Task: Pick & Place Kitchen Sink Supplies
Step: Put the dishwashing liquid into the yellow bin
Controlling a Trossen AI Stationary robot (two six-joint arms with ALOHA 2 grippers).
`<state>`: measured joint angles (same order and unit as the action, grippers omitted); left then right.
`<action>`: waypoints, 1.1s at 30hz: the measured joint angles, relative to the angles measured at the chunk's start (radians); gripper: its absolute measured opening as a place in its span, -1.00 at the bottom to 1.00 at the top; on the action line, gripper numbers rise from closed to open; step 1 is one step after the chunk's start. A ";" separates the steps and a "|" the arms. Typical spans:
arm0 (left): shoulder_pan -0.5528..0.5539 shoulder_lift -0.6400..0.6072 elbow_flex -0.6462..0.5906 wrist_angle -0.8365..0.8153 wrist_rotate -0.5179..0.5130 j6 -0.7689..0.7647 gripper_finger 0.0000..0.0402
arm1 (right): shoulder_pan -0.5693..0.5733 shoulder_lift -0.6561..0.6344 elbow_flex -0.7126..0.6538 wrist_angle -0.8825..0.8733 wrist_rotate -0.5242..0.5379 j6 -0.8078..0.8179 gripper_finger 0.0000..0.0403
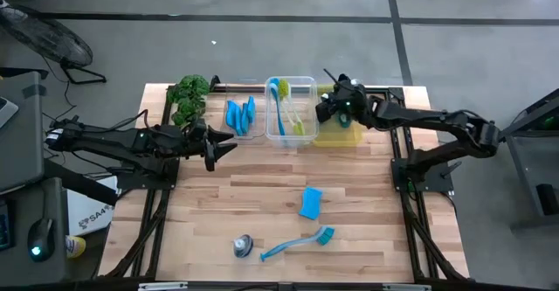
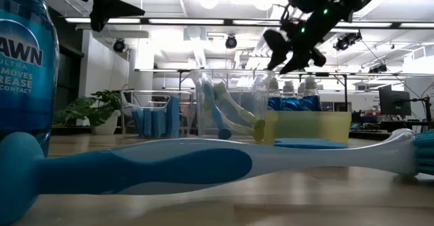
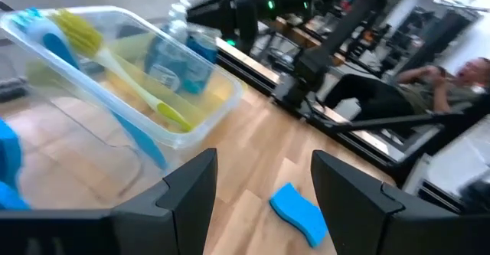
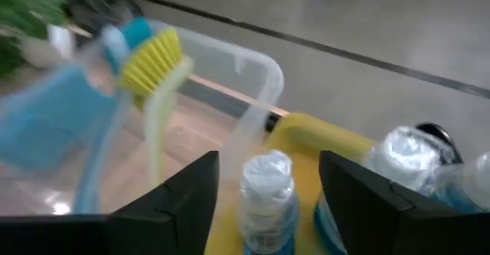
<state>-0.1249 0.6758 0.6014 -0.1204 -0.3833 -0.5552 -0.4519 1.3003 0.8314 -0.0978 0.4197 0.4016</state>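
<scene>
On the table near the front lie a blue sponge (image 1: 311, 202), a blue dish brush (image 1: 297, 243) and an upright bottle (image 1: 243, 246). The clear bin (image 1: 305, 82) at the back holds a blue and a yellow-green brush (image 1: 281, 107). More blue sponges (image 1: 240, 116) stand on edge to its left. My right gripper (image 1: 325, 107) hovers open over the yellow bin (image 1: 336, 137), its fingers either side of an upright bottle's cap (image 4: 268, 180) without touching it. Another bottle (image 4: 406, 159) stands beside it. My left gripper (image 1: 229, 142) waits open and holds nothing, left of the clear bin.
A green leafy plant (image 1: 188, 94) stands at the back left corner. The bins and sponges crowd the table's far edge. Bare wood lies across the middle of the table (image 1: 262, 182), between the arms. A person sits beyond the table's right side (image 3: 436, 86).
</scene>
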 joint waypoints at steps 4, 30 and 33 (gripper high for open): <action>0.000 -0.015 0.000 0.002 0.065 0.000 0.04 | 0.000 -0.073 0.000 0.002 -0.092 -0.014 0.26; -0.139 -0.037 -0.001 -0.153 0.451 -0.216 0.04 | 0.006 -0.393 0.000 -0.187 -0.655 -0.018 0.43; -0.248 -0.036 -0.001 -0.153 0.348 -0.292 0.04 | 0.029 -0.393 0.000 -0.234 -0.664 -0.018 0.42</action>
<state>-0.3726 0.6400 0.6006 -0.2733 -0.0349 -0.8470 -0.4227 0.9073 0.8310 -0.3314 -0.2439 0.3840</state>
